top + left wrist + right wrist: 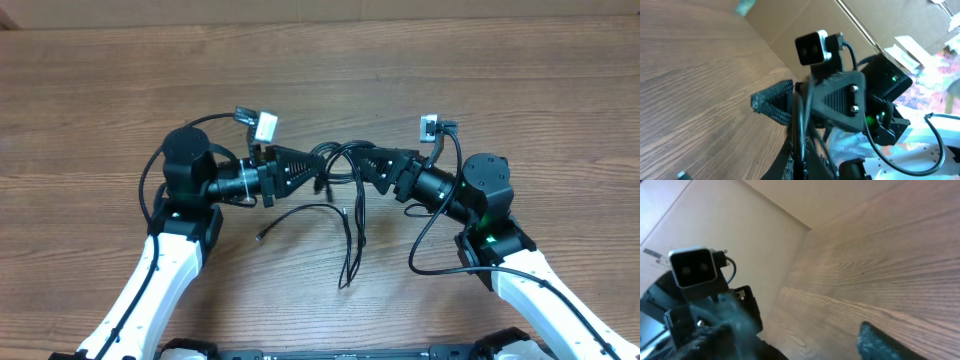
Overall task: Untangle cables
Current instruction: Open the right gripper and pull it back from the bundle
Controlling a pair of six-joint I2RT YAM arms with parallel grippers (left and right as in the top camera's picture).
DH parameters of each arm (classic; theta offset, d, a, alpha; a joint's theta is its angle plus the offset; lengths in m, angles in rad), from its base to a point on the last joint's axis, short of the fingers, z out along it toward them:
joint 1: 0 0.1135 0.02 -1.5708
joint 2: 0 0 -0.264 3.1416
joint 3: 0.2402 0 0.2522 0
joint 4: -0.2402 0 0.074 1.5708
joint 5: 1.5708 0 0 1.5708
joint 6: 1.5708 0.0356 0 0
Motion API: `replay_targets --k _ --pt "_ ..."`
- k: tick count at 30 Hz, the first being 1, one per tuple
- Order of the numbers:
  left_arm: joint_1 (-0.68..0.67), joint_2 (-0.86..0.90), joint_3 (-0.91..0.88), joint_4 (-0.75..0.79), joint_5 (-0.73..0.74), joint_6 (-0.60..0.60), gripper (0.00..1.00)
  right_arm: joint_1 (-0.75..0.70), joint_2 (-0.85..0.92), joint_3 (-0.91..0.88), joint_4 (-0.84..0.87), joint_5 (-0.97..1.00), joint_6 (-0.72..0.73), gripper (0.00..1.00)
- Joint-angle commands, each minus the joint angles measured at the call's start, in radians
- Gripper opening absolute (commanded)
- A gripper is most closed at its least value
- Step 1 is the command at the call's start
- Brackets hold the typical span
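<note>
We are pinching the cables [345,212] in our left gripper [312,172], holding our right gripper [368,162] spread wide just beside.

We log the cables [345,215] in the air above the table [100,100], between left gripper [316,174] and right gripper [364,166]; strands trail toward the arm bases.
</note>
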Motion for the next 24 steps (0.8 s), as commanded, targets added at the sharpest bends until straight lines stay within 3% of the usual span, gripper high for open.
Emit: replay_targets --k 1,7,24 --pt "0.049 -0.016 0.008 0.005 -0.006 0.025 0.04 -0.003 0.002 0.002 -0.006 -0.035 -0.024 0.82" --pt "0.103 -0.016 0.008 0.005 0.004 0.014 0.04 -0.003 0.002 0.002 -0.068 -0.056 -0.07 0.86" --pt "0.101 -0.015 0.008 -0.067 0.212 0.101 0.04 -0.003 0.001 0.002 0.036 -0.103 -0.643 0.86"
